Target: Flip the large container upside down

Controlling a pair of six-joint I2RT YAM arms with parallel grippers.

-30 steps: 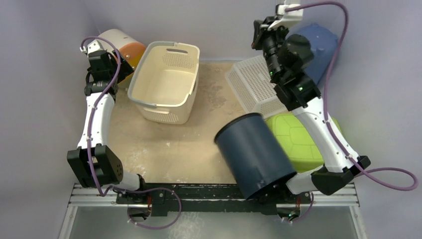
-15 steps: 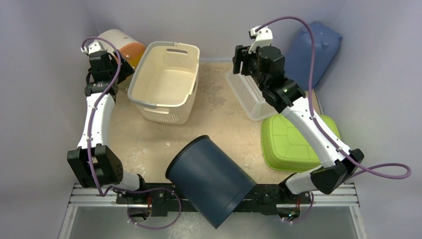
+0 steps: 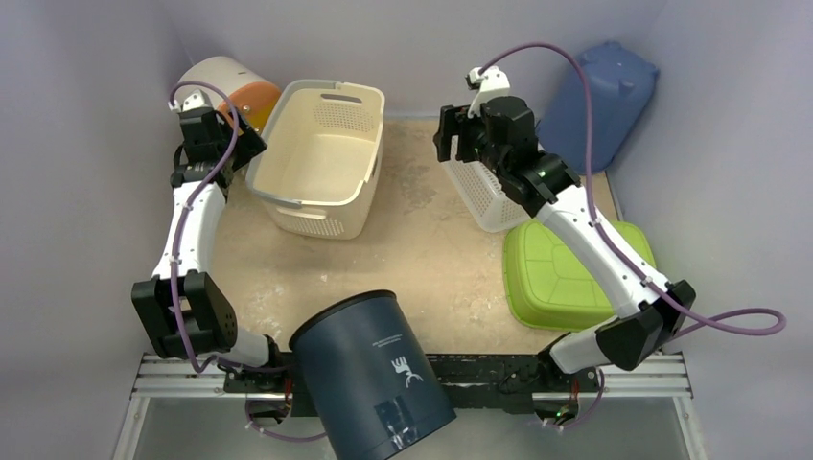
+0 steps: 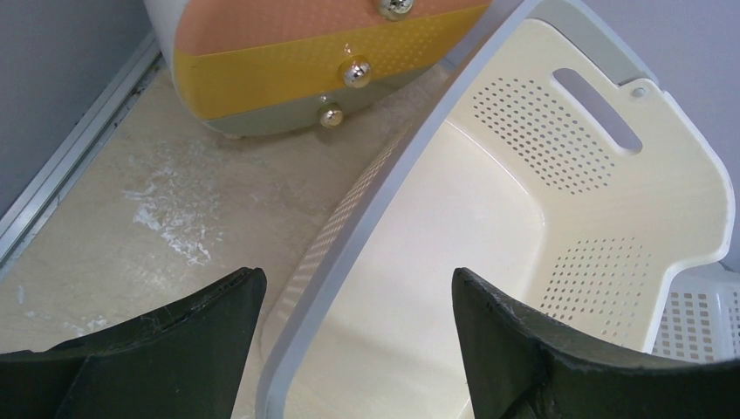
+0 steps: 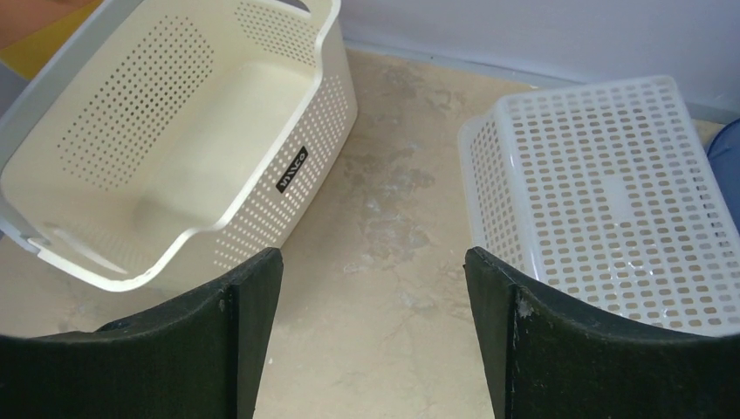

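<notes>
From above, the cream basket (image 3: 321, 158) sits at the back of the table (image 3: 422, 259). The big dark blue bin (image 3: 369, 383) is a short way in front of the cream basket, at the near edge, between the two arm bases. It leans, and its low end sticks out over the rail. No claw touches it. The left claw (image 3: 247, 144) is at the left rim of the cream basket. The right claw (image 3: 449, 134) is up in the air to the right of it, by a white mesh basket (image 3: 489, 196). A green tub (image 3: 566, 273) lies farther right and nearer. In the left wrist view, the left claw is spread wide and holds nothing, and the gray rim of the cream basket runs between its fingers. A round orange and white box (image 4: 323, 61) is just past that rim. In the right wrist view, the right claw is spread wide too and is empty. It hangs over bare table between the cream basket and the white mesh basket.
</notes>
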